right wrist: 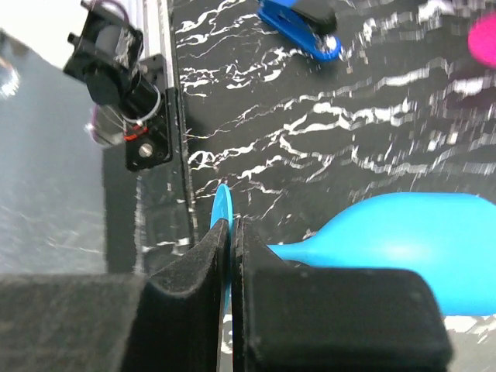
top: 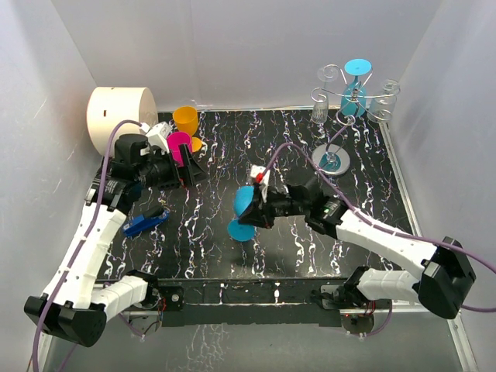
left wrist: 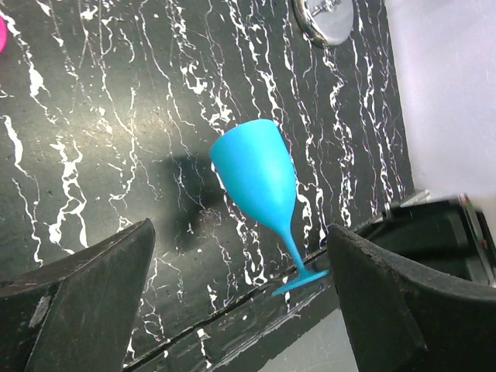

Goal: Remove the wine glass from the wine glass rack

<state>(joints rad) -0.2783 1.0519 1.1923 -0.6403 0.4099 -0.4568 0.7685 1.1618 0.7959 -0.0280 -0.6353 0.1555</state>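
Observation:
My right gripper (top: 260, 211) is shut on the round foot of a blue wine glass (top: 246, 203) and holds it tilted above the middle of the table. In the right wrist view the thin foot (right wrist: 222, 209) sits pinched between the pads at my gripper (right wrist: 231, 232), with the bowl (right wrist: 403, 240) to the right. The glass also shows in the left wrist view (left wrist: 260, 174). The silver wire rack (top: 364, 99) stands at the back right on its disc base (top: 335, 160). A second blue glass (top: 355, 84) and clear glasses (top: 319, 107) hang on it. My left gripper (top: 194, 169) is open and empty (left wrist: 240, 310).
A white cylinder (top: 120, 116), an orange cup (top: 186, 120) and a pink cup (top: 178, 145) stand at the back left by my left gripper. A blue stapler-like object (top: 145, 223) lies at the left, also in the right wrist view (right wrist: 298, 27). White walls enclose the table.

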